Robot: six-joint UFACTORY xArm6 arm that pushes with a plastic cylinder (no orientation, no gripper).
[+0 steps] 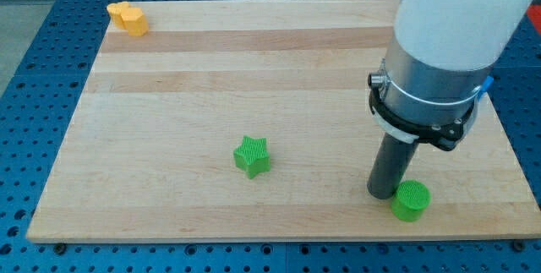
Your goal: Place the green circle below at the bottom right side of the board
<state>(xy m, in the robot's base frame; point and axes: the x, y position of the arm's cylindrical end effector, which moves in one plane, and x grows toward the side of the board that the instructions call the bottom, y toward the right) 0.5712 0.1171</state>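
The green circle (411, 200) sits on the wooden board (169, 95) near the view's bottom right. My tip (384, 193) stands just left of the green circle, touching or nearly touching its left side. The rod rises from there into the arm's grey and white body at the view's upper right. A green star (252, 155) lies near the board's bottom middle, well left of my tip.
A yellow block (128, 18), its shape unclear, lies at the board's top left corner. The board's bottom edge runs just below the green circle, and its right edge is a short way to the right. A blue perforated table surrounds the board.
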